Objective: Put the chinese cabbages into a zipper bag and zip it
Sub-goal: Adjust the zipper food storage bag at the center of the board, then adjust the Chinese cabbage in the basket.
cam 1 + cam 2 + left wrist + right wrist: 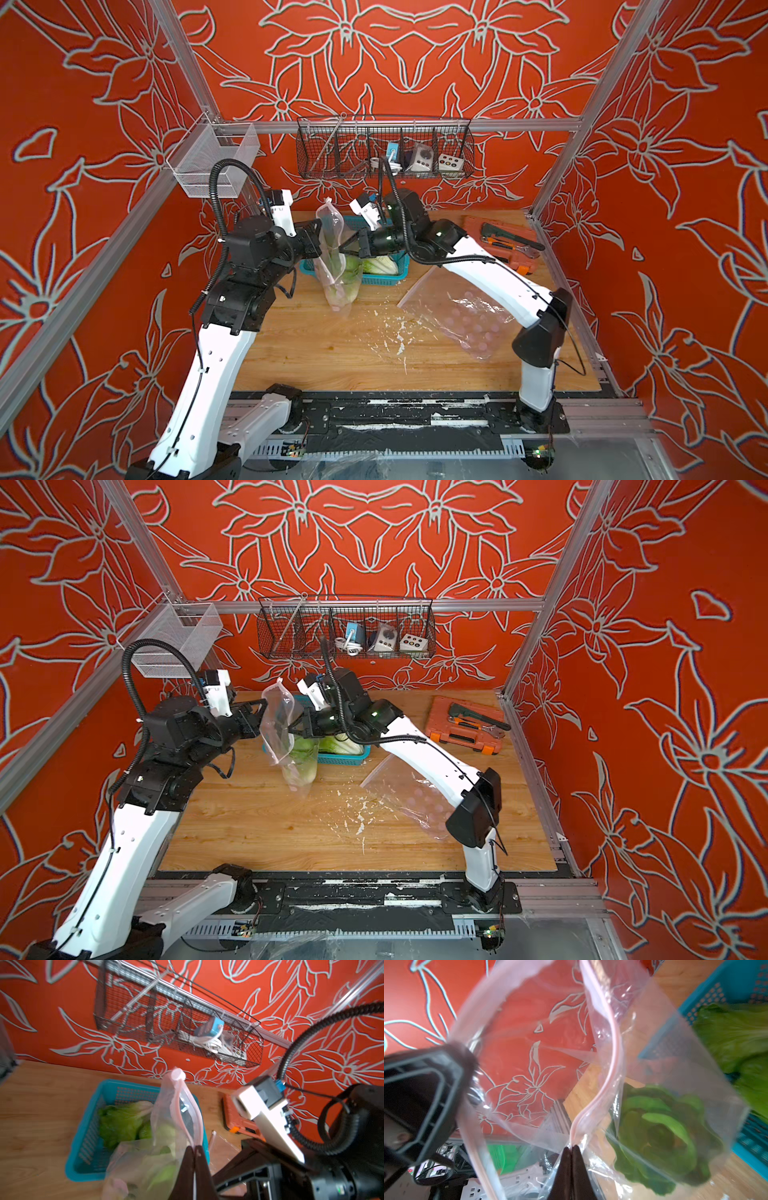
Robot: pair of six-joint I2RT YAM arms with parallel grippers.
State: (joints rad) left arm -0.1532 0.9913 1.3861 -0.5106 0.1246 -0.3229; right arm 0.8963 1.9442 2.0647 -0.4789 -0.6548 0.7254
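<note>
Table [324, 357] of pale wood carries everything. In both top views the zipper bag [331, 253] hangs tall just beyond centre toward 12 o'clock, strung between the arms, its bottom clear of the wood. The teal basket [386, 277] sits behind it at 12 o'clock, and a spare bag [457, 316] lies flat at 3 o'clock. One cabbage [350, 286] sits low inside the held bag; the other chinese cabbages [379, 263] lie in the basket.

My judgement is that loading is only partly done, so zipping should wait. The lips should be drawn sideways, toward 9 and 3 o'clock, not lifted, so the head's weight cannot drag the film free.

The left claw [194, 1150] is pinched fully together on the bag's rim. The right claw [572, 1149] is likewise clamped, on the pink zip strip [615, 1049]; the mouth gapes between them.
</note>
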